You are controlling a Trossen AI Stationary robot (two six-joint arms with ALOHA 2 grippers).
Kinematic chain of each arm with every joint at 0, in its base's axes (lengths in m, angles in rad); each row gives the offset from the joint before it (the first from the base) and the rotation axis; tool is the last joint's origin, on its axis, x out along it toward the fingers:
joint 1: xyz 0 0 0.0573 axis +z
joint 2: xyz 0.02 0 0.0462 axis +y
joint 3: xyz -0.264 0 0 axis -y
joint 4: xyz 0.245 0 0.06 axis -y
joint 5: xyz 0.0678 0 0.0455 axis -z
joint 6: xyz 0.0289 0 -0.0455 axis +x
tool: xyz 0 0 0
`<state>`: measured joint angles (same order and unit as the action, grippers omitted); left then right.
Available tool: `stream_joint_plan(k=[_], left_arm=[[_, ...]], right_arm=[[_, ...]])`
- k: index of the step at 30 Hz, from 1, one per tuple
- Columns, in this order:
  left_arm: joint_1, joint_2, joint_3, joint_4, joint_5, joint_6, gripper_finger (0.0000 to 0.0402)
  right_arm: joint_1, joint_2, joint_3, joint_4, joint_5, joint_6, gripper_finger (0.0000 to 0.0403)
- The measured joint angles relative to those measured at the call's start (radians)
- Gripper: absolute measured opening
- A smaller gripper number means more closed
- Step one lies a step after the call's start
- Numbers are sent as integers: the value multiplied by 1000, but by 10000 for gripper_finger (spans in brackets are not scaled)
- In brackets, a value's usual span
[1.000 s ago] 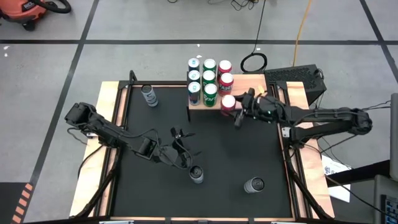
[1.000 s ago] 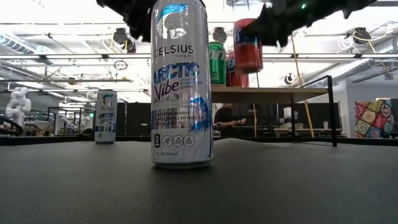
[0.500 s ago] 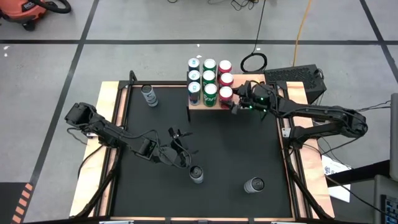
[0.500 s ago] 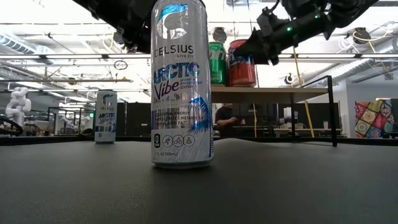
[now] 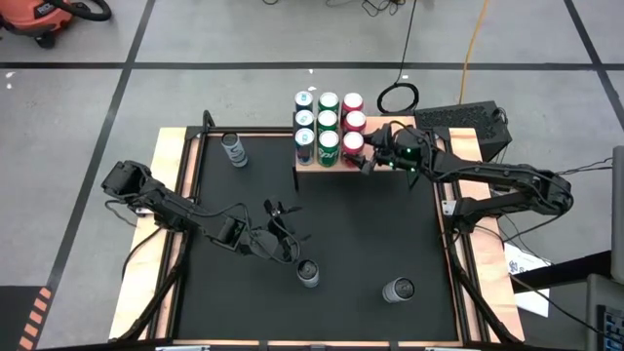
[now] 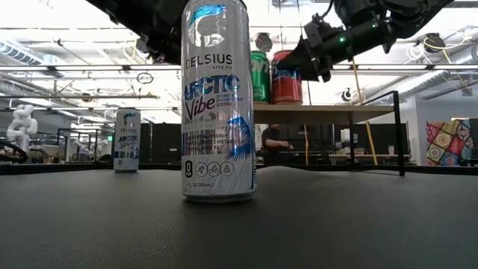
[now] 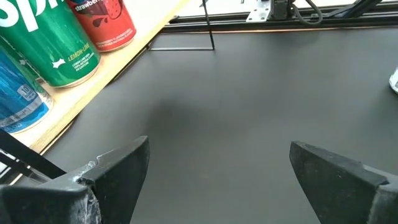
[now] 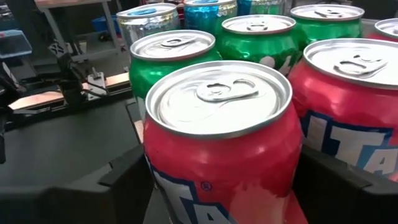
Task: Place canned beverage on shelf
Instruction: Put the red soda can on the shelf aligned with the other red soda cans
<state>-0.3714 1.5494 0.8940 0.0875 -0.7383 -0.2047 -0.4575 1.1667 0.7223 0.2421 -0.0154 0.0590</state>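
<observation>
The right claw (image 5: pixel 366 156) grips a red can (image 5: pixel 353 142), one finger on either side of its body, as the right wrist view shows with the can (image 8: pixel 221 134) filling the space between the dark fingers. The can stands upright on the shelf (image 5: pixel 310 166), at the near right corner of the group of cans there; in the low view it sits on the light-wood board (image 6: pixel 321 109) beside a green can (image 6: pixel 260 76), with the claw (image 6: pixel 299 60) touching it from the right. Just beside it on the shelf stand more cans: another red can (image 8: pixel 354 99), green cans (image 8: pixel 174 53) and blue cans (image 5: pixel 304 141), set in rows.

The left claw (image 5: pixel 278 229) hovers over the middle of the black desk (image 5: pixel 370 234), its fingers spread wide with nothing between them (image 7: pixel 217 168). A silver can (image 5: pixel 308 274) stands just in front of it; in the low view this tall can (image 6: pixel 217 101) reads "Celsius". Two other silver cans stand apart on the desk, one near the front right (image 5: pixel 399 290) and one at the far left (image 5: pixel 233 149).
</observation>
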Motion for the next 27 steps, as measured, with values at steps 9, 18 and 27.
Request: stream_joint_plan(k=[9, 18, 27], left_arm=[[3, 0, 0, 1, 0, 0, 381], [-3, -63, 0, -52, -85, 27, 381], [-7, -137, 0, -35, -92, 26, 381]], right_arm=[[-15, -5, 0, -6, -35, -8, 319], [-15, -100, -7, -40, -37, -4, 320], [-12, -78, -4, -54, -37, 31, 320]])
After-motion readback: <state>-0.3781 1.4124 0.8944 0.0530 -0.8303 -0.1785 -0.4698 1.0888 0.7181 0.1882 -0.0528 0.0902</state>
